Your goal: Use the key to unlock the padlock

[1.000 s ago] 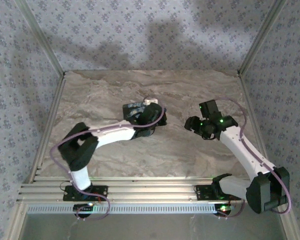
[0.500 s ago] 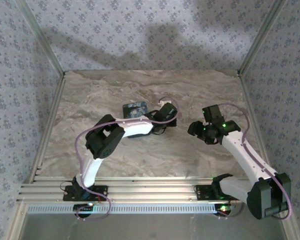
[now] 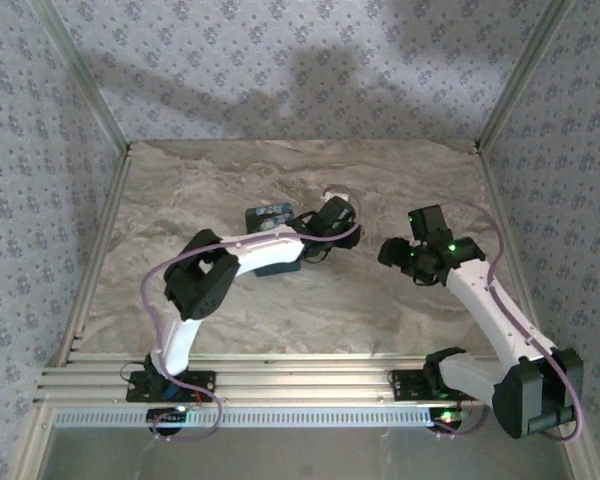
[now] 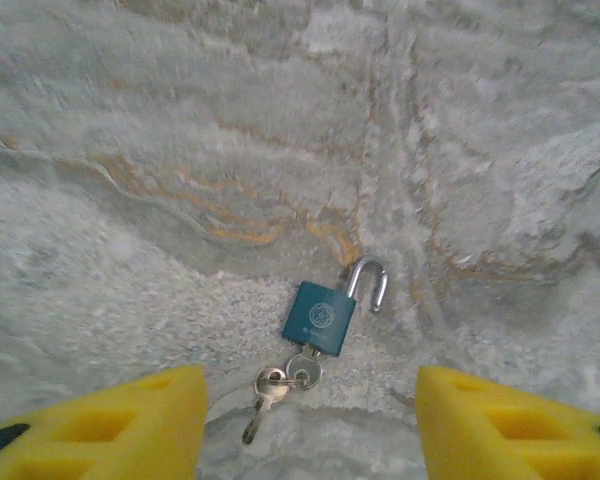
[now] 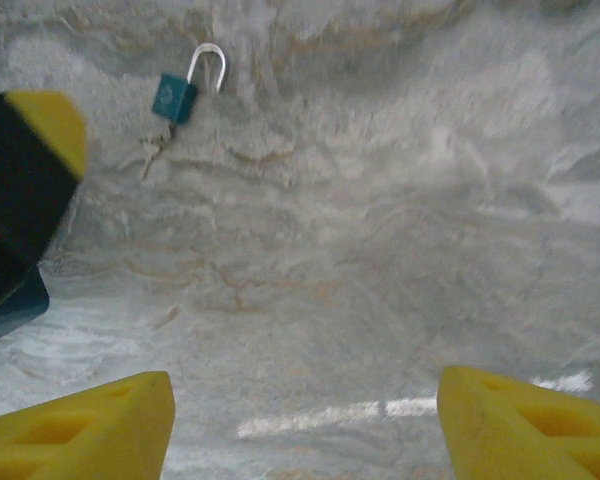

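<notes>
A teal padlock [image 4: 320,317] lies flat on the marble table, its steel shackle [image 4: 368,280] swung free at one end. One key [image 4: 303,372] sits in its keyhole, and a second key [image 4: 263,395] hangs off the same ring. My left gripper [image 4: 310,430] hovers just short of the lock, open, with nothing between its yellow fingers [image 4: 110,425]. In the right wrist view the padlock [image 5: 174,97] lies far off at the upper left. My right gripper [image 5: 305,430] is open over bare table. From above, the left gripper [image 3: 336,217] and right gripper [image 3: 392,250] face each other mid-table.
A dark blue box [image 3: 270,214] sits under my left forearm, and its teal corner [image 5: 10,305] shows in the right wrist view beside the left gripper's finger [image 5: 30,160]. Patterned walls and metal rails [image 3: 100,250] close in the table.
My left gripper has moved slightly right. The right gripper has drifted slightly right and nearer.
</notes>
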